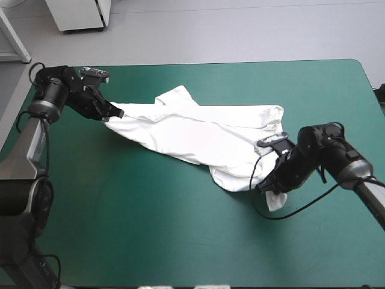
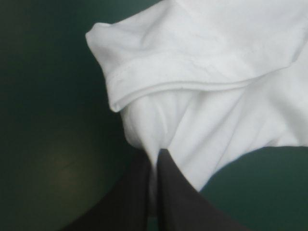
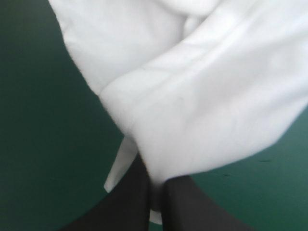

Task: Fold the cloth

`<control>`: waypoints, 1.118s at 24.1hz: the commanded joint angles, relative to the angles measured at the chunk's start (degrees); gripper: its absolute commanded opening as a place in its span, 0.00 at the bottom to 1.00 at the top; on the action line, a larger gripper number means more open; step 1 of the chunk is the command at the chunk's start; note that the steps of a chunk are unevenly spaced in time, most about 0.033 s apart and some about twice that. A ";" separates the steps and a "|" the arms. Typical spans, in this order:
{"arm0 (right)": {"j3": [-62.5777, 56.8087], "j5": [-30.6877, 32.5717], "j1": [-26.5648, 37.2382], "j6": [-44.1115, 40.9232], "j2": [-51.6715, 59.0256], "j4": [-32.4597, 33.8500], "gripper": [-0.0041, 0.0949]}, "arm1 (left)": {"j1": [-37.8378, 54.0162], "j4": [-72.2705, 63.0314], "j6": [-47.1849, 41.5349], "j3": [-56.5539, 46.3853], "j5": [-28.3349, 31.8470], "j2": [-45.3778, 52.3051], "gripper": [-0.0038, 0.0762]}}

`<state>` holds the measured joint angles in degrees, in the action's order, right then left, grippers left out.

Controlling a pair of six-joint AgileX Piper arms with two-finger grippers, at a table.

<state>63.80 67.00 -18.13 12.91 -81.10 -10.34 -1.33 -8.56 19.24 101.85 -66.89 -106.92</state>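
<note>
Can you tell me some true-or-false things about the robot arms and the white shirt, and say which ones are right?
1. The left gripper is shut on the T-shirt. True.
2. The right gripper is open, away from the T-shirt. False: it is shut on the T-shirt too, at the other end.
3. The T-shirt is a neat folded bundle. False: it lies rumpled and drawn out between the two grippers.
4. The table under the T-shirt is teal-green. True.
</note>
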 commanded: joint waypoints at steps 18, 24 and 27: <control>61.96 1.22 0.06 -6.11 14.99 16.98 0.03 | -0.12 -1.08 -3.43 16.84 6.33 37.74 0.04; 61.86 0.64 -0.04 -5.40 22.93 15.85 0.03 | -1.39 -0.97 -4.12 16.78 2.09 46.31 0.04; 60.64 1.42 -0.04 -5.40 24.49 13.56 0.03 | -3.37 0.35 -5.15 15.53 -1.07 48.59 0.04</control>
<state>124.77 72.06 -18.17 6.90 -57.29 4.26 -3.28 -8.78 15.56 117.44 -70.37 -59.89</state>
